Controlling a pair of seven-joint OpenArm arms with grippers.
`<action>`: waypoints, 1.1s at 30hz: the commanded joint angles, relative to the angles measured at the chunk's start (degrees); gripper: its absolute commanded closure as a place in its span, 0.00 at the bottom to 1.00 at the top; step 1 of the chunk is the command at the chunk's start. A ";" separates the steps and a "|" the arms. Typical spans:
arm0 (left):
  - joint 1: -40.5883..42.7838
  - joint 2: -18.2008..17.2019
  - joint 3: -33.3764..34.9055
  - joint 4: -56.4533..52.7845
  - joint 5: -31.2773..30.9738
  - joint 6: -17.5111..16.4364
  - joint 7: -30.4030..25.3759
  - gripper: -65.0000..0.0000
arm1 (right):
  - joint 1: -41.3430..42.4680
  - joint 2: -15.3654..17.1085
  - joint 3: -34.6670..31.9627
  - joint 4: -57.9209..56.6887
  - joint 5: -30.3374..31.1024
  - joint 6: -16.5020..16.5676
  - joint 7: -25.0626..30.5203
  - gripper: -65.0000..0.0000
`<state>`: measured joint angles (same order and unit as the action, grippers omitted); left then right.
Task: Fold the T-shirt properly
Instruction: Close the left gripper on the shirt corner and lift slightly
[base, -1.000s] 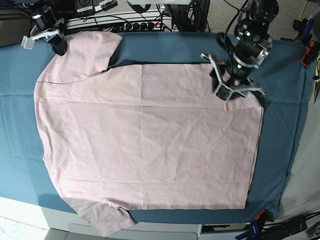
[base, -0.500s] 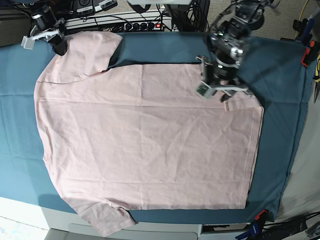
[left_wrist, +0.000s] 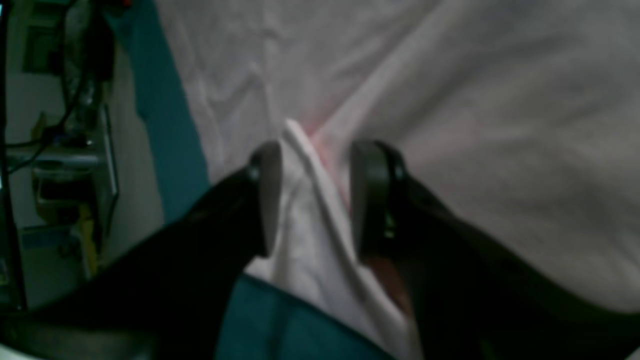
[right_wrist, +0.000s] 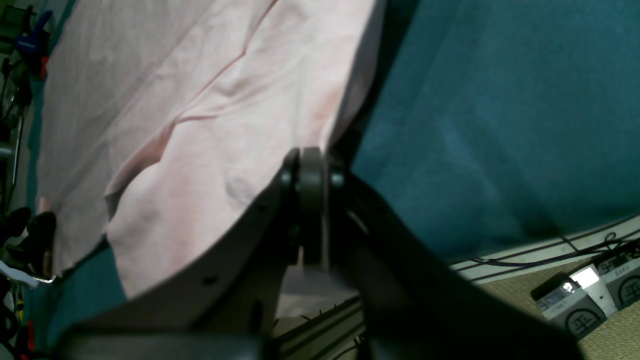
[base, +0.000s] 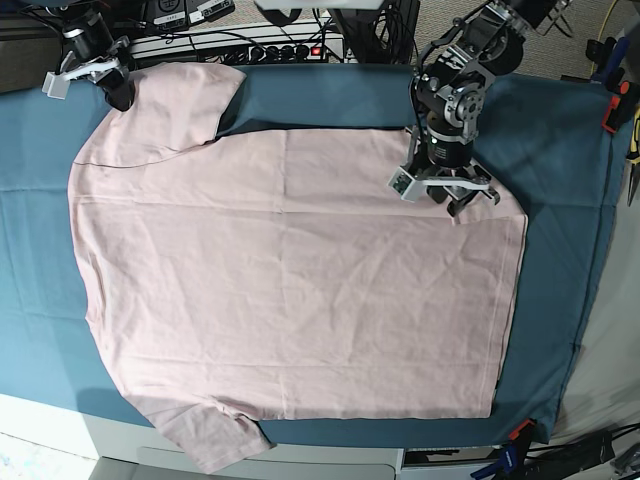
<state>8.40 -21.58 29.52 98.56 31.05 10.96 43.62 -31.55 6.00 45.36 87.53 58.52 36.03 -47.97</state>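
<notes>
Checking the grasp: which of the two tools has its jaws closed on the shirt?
The right tool, at the sleeve of the T-shirt: jaws shut flat on its edge. The left tool only straddles a fold, jaws apart.

Cloth: a teal table cloth (base: 330, 95) covers the desk, bare along the far edge and down both sides.
Clamps: an orange clamp (base: 612, 105) grips the cloth's far right edge; another clamp (base: 512, 445), orange and blue, sits at the near right corner.
Power strip: a black power strip (base: 280, 47) with one red light lies behind the desk, among cables.
Boxes: small grey boxes (right_wrist: 585, 295) with lit displays rest on the carpet.
</notes>
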 joint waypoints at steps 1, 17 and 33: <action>0.02 -0.37 -0.24 -0.15 -1.11 -0.81 2.67 0.63 | -0.66 0.22 -0.04 0.15 -2.62 -0.68 -2.56 1.00; 0.02 -2.38 -0.44 -0.04 0.39 2.80 6.51 1.00 | -0.66 0.20 -0.04 0.17 -2.62 -0.68 -2.58 1.00; 0.35 -2.40 -1.25 9.70 -1.88 2.78 9.94 1.00 | -2.21 0.20 0.11 13.79 -1.64 3.97 -4.94 1.00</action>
<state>9.04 -23.64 28.64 107.24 28.03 13.21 54.08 -33.34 5.54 45.19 100.40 55.48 39.46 -54.04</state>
